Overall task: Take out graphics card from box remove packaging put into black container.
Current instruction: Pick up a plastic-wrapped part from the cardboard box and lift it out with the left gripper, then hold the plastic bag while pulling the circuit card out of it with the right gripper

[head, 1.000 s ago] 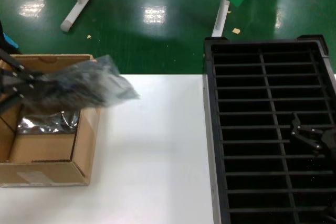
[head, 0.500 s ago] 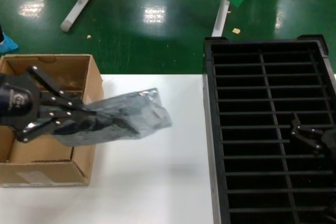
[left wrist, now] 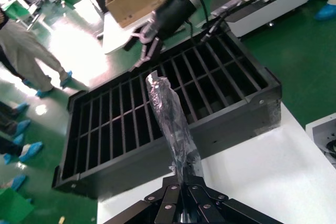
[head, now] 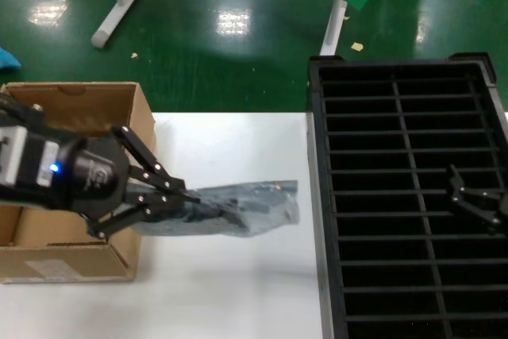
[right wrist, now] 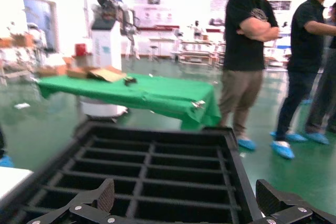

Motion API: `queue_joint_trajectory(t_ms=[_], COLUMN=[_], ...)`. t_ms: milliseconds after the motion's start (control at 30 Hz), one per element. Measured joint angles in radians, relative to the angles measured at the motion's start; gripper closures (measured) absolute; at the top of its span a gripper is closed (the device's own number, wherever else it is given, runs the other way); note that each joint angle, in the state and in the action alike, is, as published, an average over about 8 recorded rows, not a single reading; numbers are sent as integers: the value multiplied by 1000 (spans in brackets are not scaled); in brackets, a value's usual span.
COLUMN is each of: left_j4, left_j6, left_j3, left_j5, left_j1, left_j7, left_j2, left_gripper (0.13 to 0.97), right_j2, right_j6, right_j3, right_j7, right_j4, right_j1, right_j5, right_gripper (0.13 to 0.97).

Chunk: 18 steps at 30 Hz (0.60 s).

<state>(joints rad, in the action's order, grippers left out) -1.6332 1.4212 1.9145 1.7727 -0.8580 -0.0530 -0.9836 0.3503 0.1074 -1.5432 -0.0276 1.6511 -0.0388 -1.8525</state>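
One bag [head: 238, 210], crinkly, slippery, pinched at its end by left hand [head: 184, 200]; card inside likely fragile.

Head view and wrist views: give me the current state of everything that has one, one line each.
Left pincer: shut on the bag, just past the box, above the white table.
Bag: out of the box, held at one end, lying roughly level, sealed.
Card: cannot tell, hidden in the bag.
Box: open at the top.
Black crate: slots in view empty.
Right pincer: open, over the crate.
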Motion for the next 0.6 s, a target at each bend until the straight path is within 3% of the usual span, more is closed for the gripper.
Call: queue_joint_trajectory(t_ms=[233,400,600], left_j4=[-61,-100,-142], left_j6=[-55,-95,-115], left_j3=[-4,-22,-49], left_j5=[-21,-19,22], left_j1=[40,75,100], left_j7=[0,7,50], left_j2=[16,12,-3], left_gripper=[955,955,955], right_j2=[65,113,169], right_j6=[198,408,644], right_j3=[89,143,172], right_j7=[9,126,251], right_j4=[87,101,61], right_j1=[-79,-134,-162], right_j5=[-108,-228,-344], right_gripper=[163,199,293])
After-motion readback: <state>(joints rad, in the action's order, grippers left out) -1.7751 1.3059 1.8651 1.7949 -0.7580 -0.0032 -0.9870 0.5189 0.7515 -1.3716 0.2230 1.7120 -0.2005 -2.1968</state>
